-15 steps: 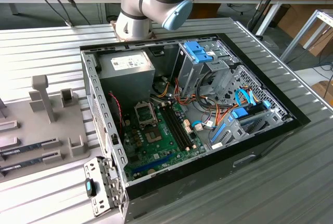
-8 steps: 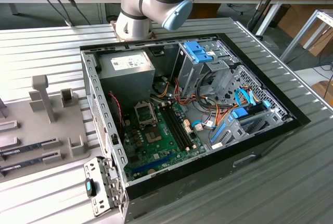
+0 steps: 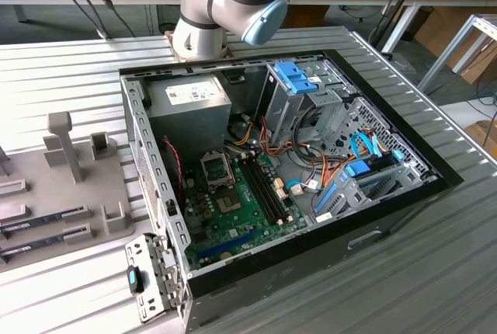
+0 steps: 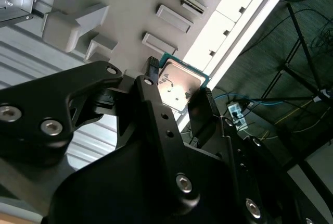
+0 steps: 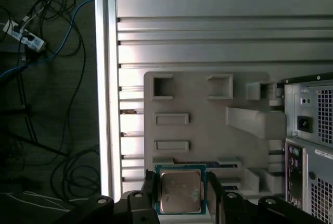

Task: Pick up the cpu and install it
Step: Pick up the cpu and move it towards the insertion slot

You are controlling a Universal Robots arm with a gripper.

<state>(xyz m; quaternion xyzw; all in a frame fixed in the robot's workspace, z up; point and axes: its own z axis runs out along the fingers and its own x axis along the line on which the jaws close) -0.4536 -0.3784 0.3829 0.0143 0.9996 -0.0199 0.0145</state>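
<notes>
The cpu (image 4: 179,84) (image 5: 180,190) is a flat square chip with a silver top and a thin green rim. My gripper (image 4: 177,84) (image 5: 181,194) is shut on it, one black finger (image 4: 205,112) on each of two opposite edges. In both wrist views the chip hangs well above the grey parts holder (image 5: 208,130) (image 4: 130,5). In the exterior view the arm (image 3: 225,0) rises out of the picture behind the open computer case (image 3: 311,256). The motherboard (image 3: 241,202) lies inside the case, with a square metal-framed socket (image 3: 217,168) near its back.
The grey holder (image 3: 46,194) sits at the exterior view's left with memory sticks (image 3: 39,221) in its slots. Inside the case are a grey power-supply box (image 3: 190,105), blue drive cages (image 3: 299,78) and loose cables (image 3: 311,171). The ribbed table's edge (image 5: 106,104) drops to a cable-strewn floor.
</notes>
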